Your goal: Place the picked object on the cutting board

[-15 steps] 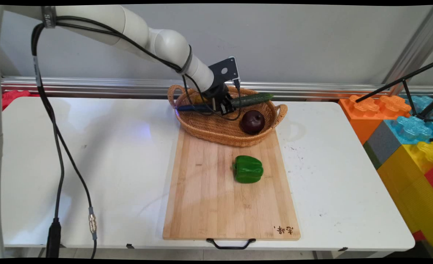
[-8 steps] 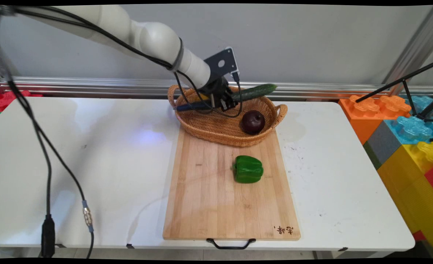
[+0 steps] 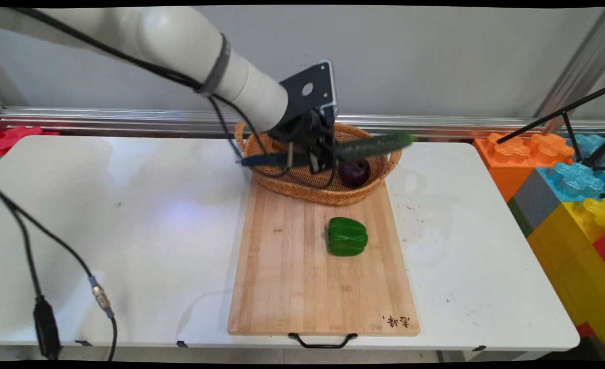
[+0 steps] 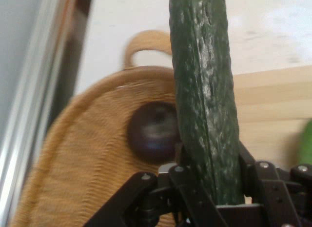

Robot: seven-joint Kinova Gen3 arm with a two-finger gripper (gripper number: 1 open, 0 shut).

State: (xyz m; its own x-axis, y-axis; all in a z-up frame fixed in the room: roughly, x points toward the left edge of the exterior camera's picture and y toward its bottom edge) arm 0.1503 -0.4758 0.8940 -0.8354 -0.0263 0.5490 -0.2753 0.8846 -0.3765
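My gripper is shut on a long dark green cucumber, held lifted above the wicker basket; its free end sticks out to the right past the basket's rim. In the hand view the cucumber runs up from between the jaws of my gripper. A dark purple round fruit lies in the basket's right part, just under the cucumber; the hand view shows this fruit left of the cucumber. A green bell pepper lies on the wooden cutting board, well in front of the gripper.
The basket rests on the board's far end. Big coloured toy blocks stand at the table's right edge, with a black tripod leg above them. Red blocks sit at the far left. Black cables hang over the table's left side.
The gripper has lifted the cucumber out of the basket and carried it forward and to the right; its tip now overhangs the basket's right handle. The fruit and pepper have not moved.
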